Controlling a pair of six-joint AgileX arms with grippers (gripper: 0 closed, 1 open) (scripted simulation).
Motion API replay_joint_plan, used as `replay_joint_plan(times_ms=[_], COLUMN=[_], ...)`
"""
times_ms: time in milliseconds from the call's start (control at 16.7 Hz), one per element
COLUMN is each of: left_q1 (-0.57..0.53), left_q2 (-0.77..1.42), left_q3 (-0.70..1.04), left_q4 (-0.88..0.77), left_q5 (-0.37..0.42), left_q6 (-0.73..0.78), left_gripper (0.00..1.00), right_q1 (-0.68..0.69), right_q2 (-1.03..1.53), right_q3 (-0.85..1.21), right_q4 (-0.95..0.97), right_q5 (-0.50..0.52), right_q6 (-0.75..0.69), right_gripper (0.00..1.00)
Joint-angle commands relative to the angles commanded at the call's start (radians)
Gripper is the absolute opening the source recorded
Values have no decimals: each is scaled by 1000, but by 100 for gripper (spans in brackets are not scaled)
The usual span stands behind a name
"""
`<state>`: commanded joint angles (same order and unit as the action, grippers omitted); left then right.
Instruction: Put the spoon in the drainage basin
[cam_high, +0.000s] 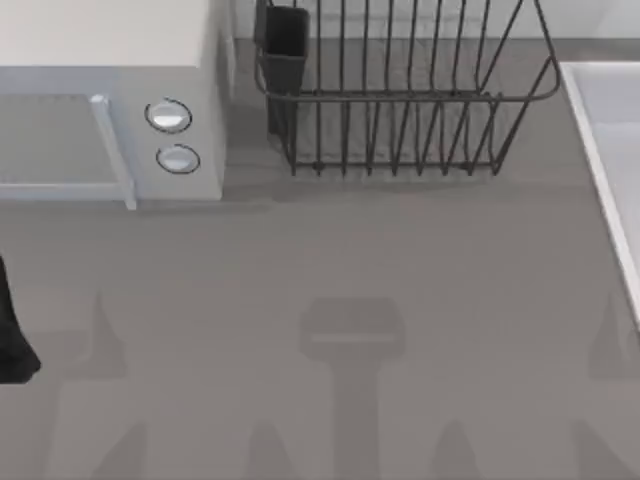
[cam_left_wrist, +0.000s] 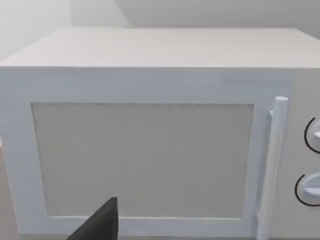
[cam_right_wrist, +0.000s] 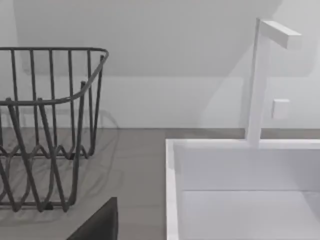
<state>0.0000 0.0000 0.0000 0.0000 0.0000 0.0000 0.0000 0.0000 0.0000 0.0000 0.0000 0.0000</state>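
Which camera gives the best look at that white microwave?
The left wrist view: the microwave faces it squarely, showing door, handle and part of both dials. The top view catches its right part from above, with both dials whole. The right wrist view looks at the wire rack and sink instead.

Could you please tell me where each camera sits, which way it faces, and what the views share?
Top view: above the table, looking down on microwave, wire rack and sink; a dark arm part at the left edge.
Left wrist view: faces the microwave door; a dark claw finger shows.
Right wrist view: faces rack, sink and faucet; a dark finger.
Shared: microwave; rack and sink.
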Motion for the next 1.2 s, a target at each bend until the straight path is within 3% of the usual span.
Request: replay_joint_plan(times_ms=[240,480,660,1200], left_q1=[0,0,0,0], left_q2=[0,0,0,0], left_q3=[0,0,0,0], left_q4=[0,0,0,0], left_q5=[0,0,0,0], left_q6=[0,0,0,0], left_gripper=[100,100,100,100], right_q1=[-14,-85,-162,-430], right_q2=[29,197,395,1099], right_q3=[22,141,269,690], right_q4=[-21,-136,-272,-761], right_q5=[1,2,0,0], right_q6=[-30,-218,-468,-1423], right_gripper=[100,100,100,100])
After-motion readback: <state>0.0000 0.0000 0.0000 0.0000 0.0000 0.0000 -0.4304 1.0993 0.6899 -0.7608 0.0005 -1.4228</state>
